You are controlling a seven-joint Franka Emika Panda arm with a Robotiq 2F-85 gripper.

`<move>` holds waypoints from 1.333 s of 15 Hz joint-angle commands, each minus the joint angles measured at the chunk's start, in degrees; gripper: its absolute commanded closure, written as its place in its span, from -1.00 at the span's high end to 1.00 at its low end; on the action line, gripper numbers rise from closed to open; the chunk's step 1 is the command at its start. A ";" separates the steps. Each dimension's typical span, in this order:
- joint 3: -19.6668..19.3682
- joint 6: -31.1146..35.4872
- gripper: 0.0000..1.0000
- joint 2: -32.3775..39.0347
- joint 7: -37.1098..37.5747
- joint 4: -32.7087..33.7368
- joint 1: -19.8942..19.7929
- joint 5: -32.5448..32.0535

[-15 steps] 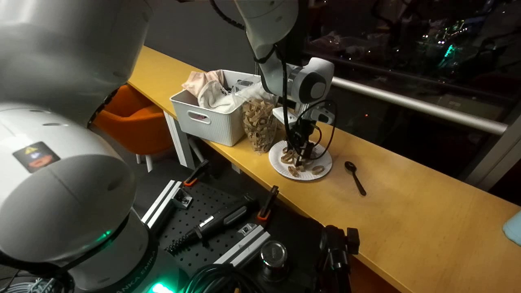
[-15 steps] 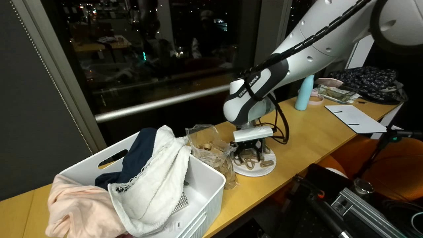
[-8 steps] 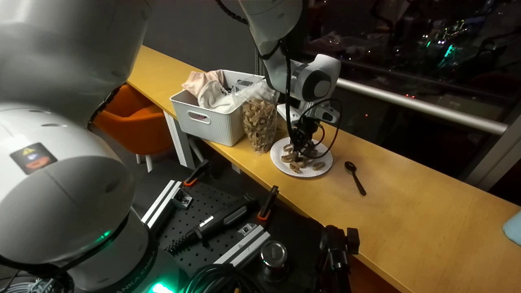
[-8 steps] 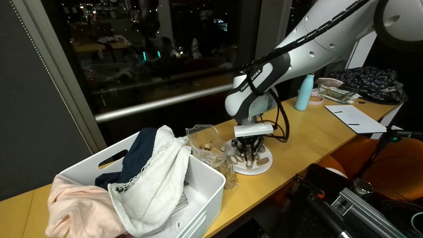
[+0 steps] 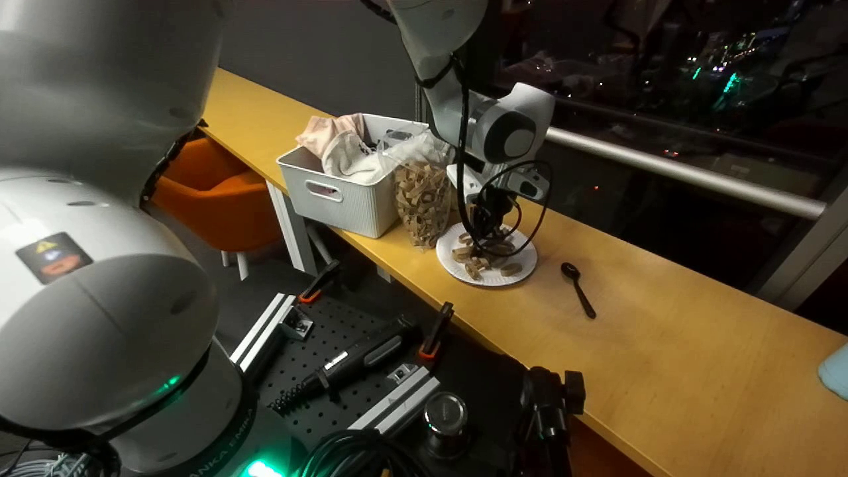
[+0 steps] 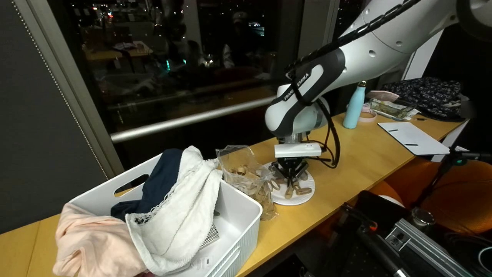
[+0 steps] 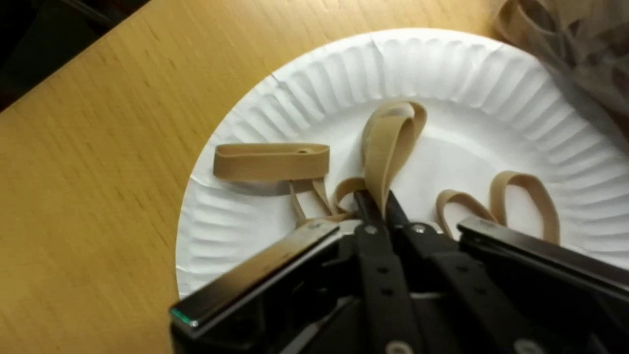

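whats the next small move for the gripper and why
Probably a slow, straight lift off the plate: the gripper looks shut on a tan rubber band, and other bands lie close beside it, so sideways motion might drag them.

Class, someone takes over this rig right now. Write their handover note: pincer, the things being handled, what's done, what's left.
Pincer: shut on a tan rubber band, low over the paper plate.
Things: other bands lie loose on the plate; a clear bag of bands stands beside it, and a black spoon lies on the table on the plate's opposite side.
Done: that band gripped.
Left: the band is not yet away from the plate; whether it touches the plate can't be told.
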 commanded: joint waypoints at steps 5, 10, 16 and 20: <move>-1.83 2.87 -0.98 -14.68 -3.03 -13.34 -2.95 1.17; -2.55 0.79 -0.98 -23.45 -1.83 -12.65 -3.07 -0.17; -1.06 -1.00 -0.98 -36.58 0.15 -14.53 -1.16 -3.48; 2.57 -5.73 -0.98 -38.86 -0.68 -11.45 0.54 -4.17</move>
